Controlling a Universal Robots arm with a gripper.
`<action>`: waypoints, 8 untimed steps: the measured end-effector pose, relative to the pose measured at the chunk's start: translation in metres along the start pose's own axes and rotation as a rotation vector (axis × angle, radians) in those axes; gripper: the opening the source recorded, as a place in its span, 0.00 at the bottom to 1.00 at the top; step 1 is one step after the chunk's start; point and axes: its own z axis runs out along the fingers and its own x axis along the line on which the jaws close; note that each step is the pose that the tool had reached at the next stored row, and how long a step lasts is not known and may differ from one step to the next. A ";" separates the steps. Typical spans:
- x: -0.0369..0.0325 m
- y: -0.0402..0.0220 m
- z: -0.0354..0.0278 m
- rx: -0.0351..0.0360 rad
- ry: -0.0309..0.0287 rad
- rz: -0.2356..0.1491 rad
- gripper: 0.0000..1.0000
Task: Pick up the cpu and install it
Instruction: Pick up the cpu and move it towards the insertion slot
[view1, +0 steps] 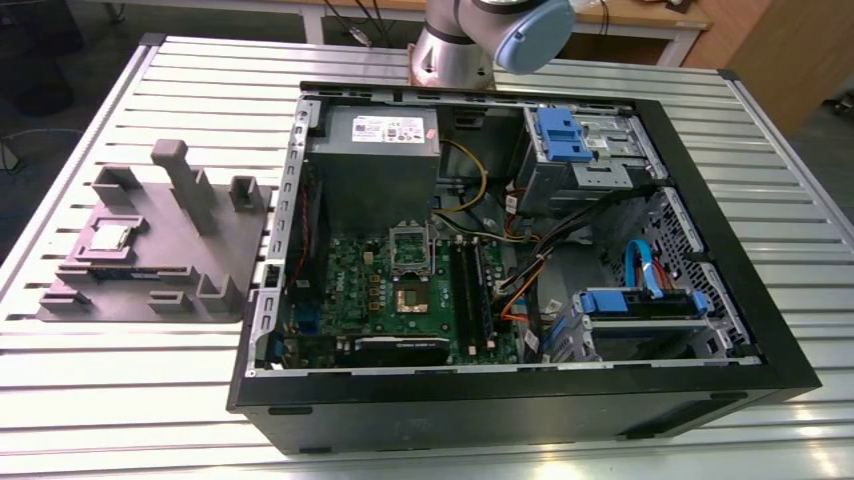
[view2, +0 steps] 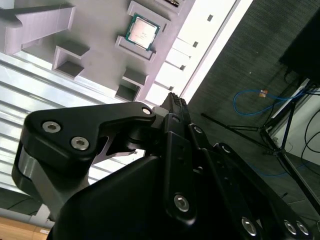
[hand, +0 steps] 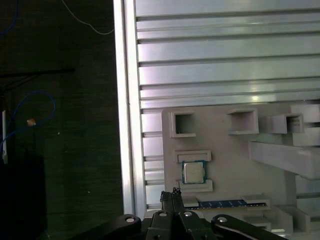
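The cpu (view1: 110, 236) is a small silvery square chip lying flat in a recess of the grey holder block (view1: 200, 262), on the exterior view's left. Both wrist views show the cpu (view2: 142, 31) (hand: 193, 172) from above, with nothing touching it. My gripper (view2: 172, 101) (hand: 171, 194) hangs high over the table edge beside the holder. Its black fingers are pressed together with nothing between them. Inside the open computer case (view1: 747, 300), the motherboard's cpu socket (view1: 411, 297) lies bare with its metal frame (view1: 407, 246) folded back.
The case stands on a slatted metal table (view1: 200, 90). It holds a grey power supply (view1: 378, 140), black memory slots (view1: 470, 285), blue drive brackets (view1: 643, 303) and loose cables (view1: 534, 270). The holder has upright posts (view1: 180, 180). Dark floor with a blue cable (hand: 30, 112) lies beyond the table edge.
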 end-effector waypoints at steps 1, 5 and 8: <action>0.0001 0.0000 0.0000 0.0000 0.0000 0.000 0.10; 0.0007 -0.0001 0.0001 0.0000 -0.0001 0.000 0.11; 0.0011 -0.0001 0.0001 0.0000 0.0000 0.000 0.23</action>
